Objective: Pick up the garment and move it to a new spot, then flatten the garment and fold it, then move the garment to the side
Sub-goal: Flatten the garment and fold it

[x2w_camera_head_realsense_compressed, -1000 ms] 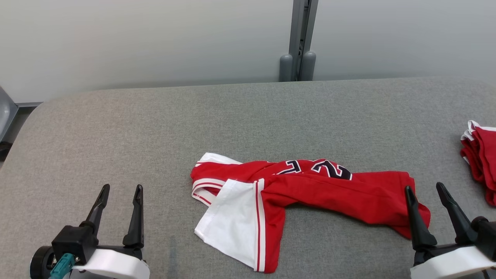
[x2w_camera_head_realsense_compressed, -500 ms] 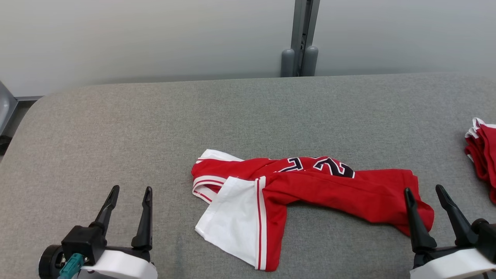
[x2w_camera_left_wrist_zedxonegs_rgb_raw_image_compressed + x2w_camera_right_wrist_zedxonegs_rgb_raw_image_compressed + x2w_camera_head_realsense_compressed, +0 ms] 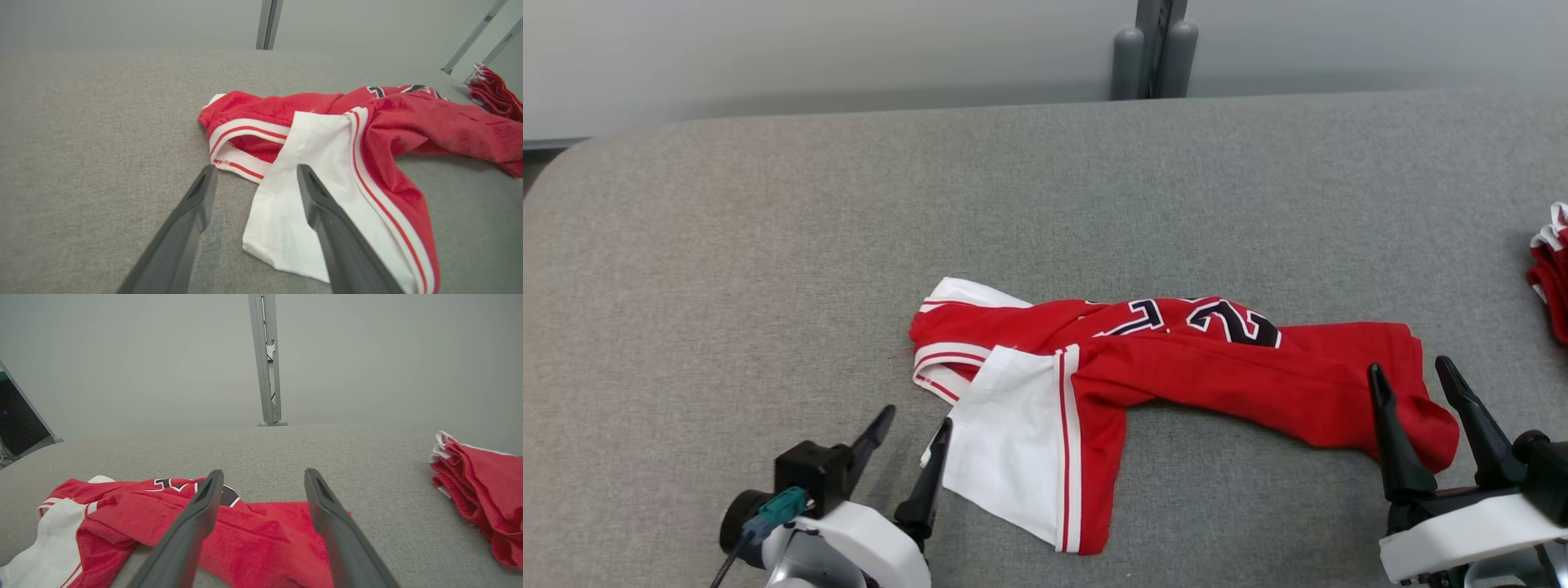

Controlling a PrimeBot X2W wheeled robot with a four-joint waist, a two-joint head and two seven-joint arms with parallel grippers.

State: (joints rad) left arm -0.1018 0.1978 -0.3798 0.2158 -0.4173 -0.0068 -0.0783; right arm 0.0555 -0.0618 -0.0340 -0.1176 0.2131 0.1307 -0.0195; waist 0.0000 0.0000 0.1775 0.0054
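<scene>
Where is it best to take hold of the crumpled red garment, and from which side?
Probably at its two ends. The garment lies stretched sideways. The open left gripper sits beside the white panel: pinch its left hem, coming from the left. The open right gripper can take the bunched red end from the near side, where the cloth rises.

head camera: tipped down, pushing the whole scene up the view | left gripper point(image 3: 916, 418): swung in from the lower left, now angled rightward, jaws wide | contact check: inner fingertip just above the left edge of the jersey's point(image 3: 1217, 376) white panel point(image 3: 1013, 441), not touching yet, straddling that hem in the left wrist view
</scene>
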